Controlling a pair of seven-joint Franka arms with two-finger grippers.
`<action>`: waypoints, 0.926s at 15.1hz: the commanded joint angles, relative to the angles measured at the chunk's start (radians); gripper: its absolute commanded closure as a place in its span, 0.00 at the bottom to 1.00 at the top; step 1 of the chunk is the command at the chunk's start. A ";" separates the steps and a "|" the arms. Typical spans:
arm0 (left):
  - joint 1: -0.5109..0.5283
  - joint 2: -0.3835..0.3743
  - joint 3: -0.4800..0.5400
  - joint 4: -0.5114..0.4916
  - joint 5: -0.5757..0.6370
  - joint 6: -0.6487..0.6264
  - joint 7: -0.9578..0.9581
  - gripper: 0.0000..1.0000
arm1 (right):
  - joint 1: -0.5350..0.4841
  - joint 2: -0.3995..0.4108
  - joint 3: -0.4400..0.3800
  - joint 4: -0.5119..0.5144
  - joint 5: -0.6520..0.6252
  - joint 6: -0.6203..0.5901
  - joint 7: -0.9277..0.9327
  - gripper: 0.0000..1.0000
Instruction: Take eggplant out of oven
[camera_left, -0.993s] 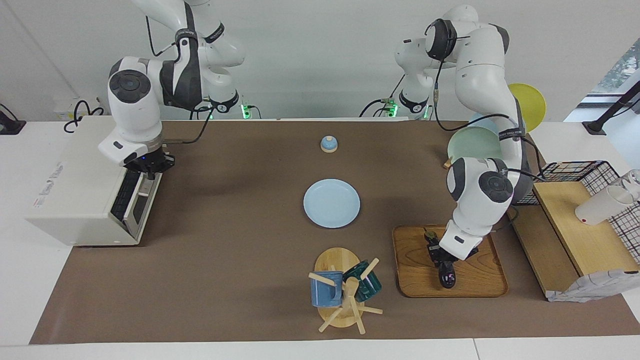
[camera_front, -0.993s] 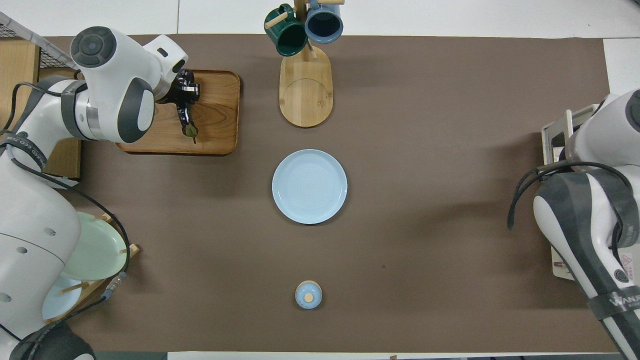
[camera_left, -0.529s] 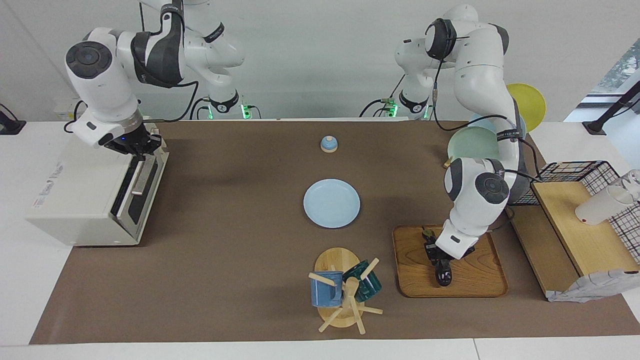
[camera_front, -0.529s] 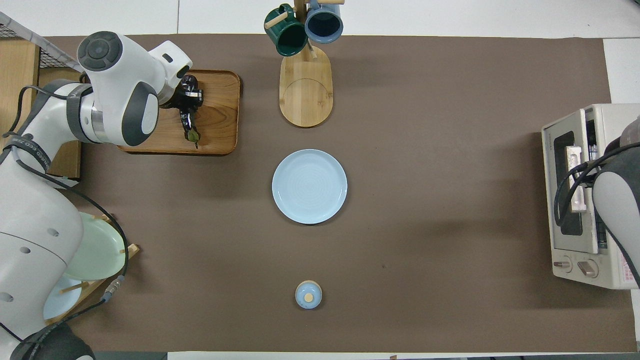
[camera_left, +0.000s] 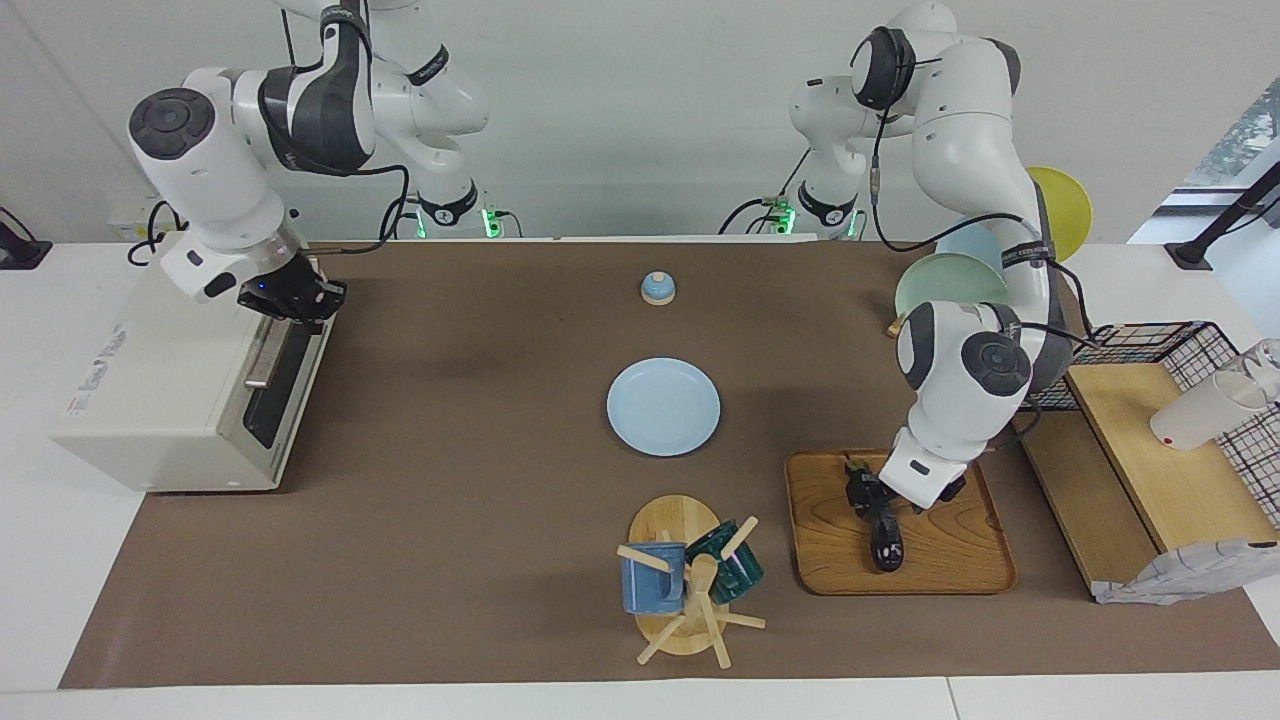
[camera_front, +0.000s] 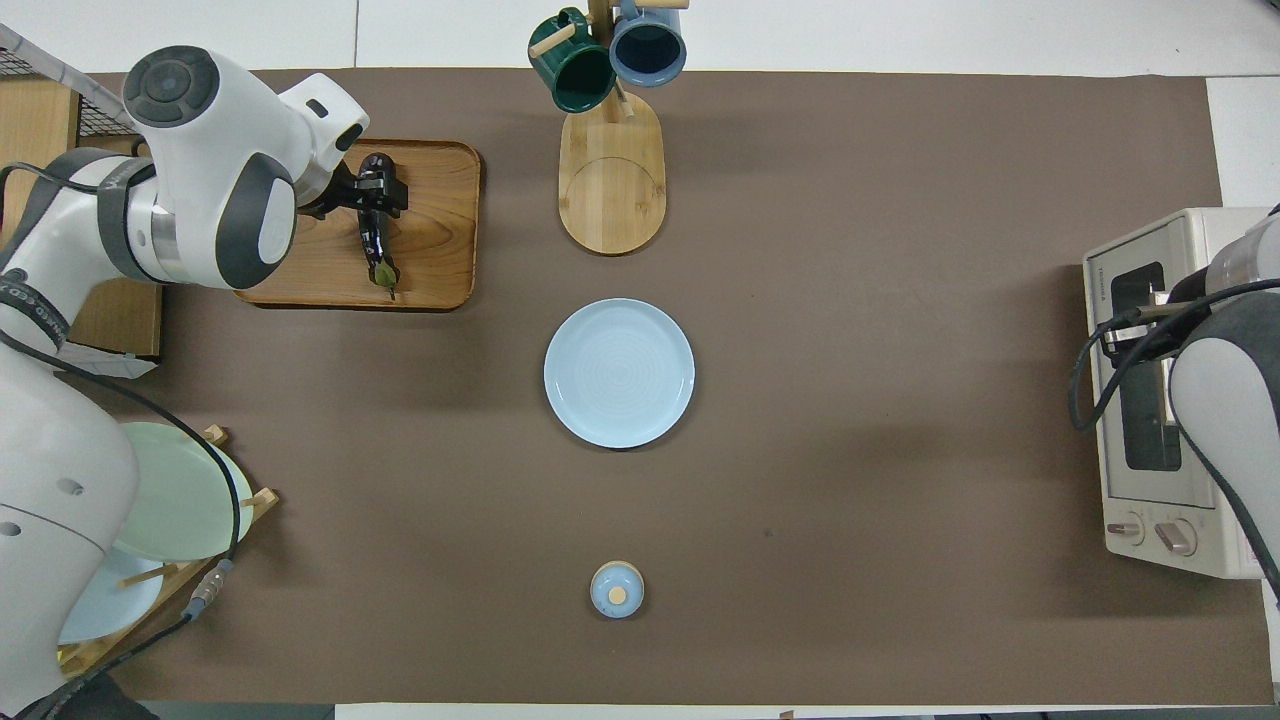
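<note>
Wooden tray: slim dark curved eggplant.

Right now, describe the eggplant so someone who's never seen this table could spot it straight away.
Find the flat rectangular wooden tray toward the left arm's end of the table, beside the oval bamboo mug stand holding a blue and a green mug. The slim, slightly curved dark purple-black eggplant lies on it, under the left end effector. It is the only dark glossy thing on the tray.
</note>
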 joint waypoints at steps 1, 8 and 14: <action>0.018 -0.096 0.002 -0.032 -0.016 -0.081 0.011 0.00 | -0.011 -0.001 0.006 0.075 0.029 -0.083 0.014 0.98; 0.042 -0.286 0.007 -0.032 -0.016 -0.291 -0.003 0.00 | -0.003 -0.010 0.007 0.131 0.074 -0.140 0.005 0.00; 0.036 -0.496 0.005 -0.125 -0.016 -0.506 -0.009 0.00 | -0.003 0.022 0.009 0.213 0.074 -0.189 0.005 0.00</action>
